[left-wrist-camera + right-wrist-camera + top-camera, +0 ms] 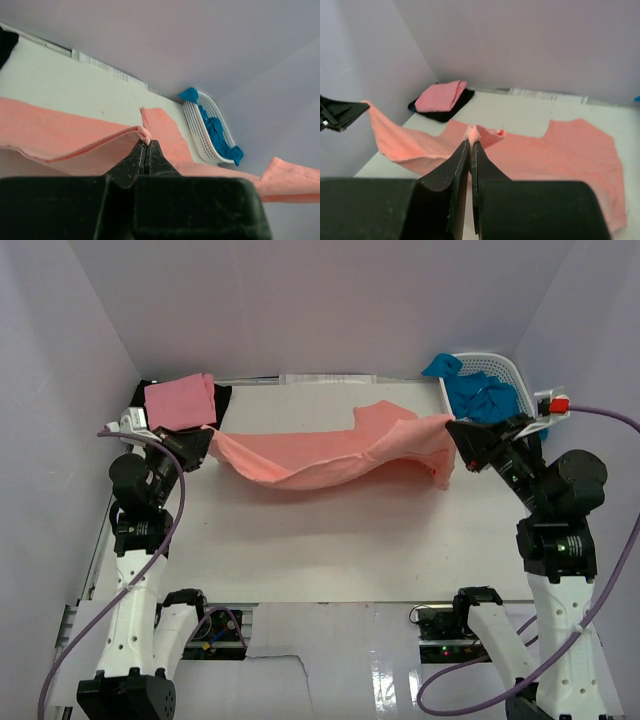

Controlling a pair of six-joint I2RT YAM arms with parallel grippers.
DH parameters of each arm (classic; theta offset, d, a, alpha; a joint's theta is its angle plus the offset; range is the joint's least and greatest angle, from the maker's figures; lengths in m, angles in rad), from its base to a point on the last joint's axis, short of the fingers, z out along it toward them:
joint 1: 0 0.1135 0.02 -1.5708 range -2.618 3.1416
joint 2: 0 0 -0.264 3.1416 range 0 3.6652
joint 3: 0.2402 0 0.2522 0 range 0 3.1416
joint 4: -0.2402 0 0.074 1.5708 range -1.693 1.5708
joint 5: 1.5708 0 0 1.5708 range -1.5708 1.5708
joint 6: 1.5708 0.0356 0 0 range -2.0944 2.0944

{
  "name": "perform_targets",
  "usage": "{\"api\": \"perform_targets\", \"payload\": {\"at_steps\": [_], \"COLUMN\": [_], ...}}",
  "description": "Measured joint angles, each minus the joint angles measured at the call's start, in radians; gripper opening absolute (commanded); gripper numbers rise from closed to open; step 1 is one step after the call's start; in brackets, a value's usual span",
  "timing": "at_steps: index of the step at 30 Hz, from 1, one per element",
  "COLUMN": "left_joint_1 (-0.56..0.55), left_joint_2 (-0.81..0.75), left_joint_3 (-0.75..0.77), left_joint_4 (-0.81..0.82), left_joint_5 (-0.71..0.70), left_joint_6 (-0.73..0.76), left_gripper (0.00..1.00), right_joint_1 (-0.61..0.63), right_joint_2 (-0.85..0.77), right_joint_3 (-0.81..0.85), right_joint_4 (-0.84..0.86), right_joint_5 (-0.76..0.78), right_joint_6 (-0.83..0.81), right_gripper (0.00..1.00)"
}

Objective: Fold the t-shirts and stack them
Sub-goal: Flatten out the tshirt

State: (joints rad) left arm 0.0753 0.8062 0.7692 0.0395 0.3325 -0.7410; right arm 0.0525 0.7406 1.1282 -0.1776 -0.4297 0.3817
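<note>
The salmon-coral t-shirt (pixel 330 455) hangs stretched between both grippers above the table, sagging in the middle. My left gripper (pixel 205 440) is shut on its left edge, seen pinched in the left wrist view (pixel 145 142). My right gripper (pixel 455 430) is shut on its right edge, seen in the right wrist view (pixel 471 141). A folded lighter pink t-shirt (pixel 178 401) lies on a black t-shirt (pixel 222 398) at the back left. Bright blue t-shirts (pixel 482 392) lie in the basket at the back right.
The white lattice basket (pixel 510 368) stands at the back right corner, close behind my right gripper. Pale walls enclose the table on three sides. The white table surface (pixel 330 540) spreads in front of the hanging shirt.
</note>
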Motion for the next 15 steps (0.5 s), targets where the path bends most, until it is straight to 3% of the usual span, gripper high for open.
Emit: {"api": "perform_targets", "payload": {"at_steps": [4,11,15], "left_joint_1": [0.0,0.0,0.0], "left_joint_2": [-0.064,-0.018,0.005], "left_joint_3": [-0.016,-0.156,-0.206], "left_joint_4": [-0.144,-0.445,-0.621], "left_joint_5": [0.058,0.111,0.091], "left_joint_6": [-0.006,-0.037,-0.056], "left_gripper": [0.0,0.0,0.0], "right_joint_1": [0.0,0.0,0.001], "right_joint_2": [-0.086,-0.035,-0.109], "right_joint_3": [-0.101,-0.448,-0.445], "right_joint_4": [-0.143,-0.589,-0.793], "right_joint_5": [-0.055,-0.078,-0.006], "right_joint_6": [0.05,0.087,0.092], "right_gripper": [0.08,0.08,0.08]}}
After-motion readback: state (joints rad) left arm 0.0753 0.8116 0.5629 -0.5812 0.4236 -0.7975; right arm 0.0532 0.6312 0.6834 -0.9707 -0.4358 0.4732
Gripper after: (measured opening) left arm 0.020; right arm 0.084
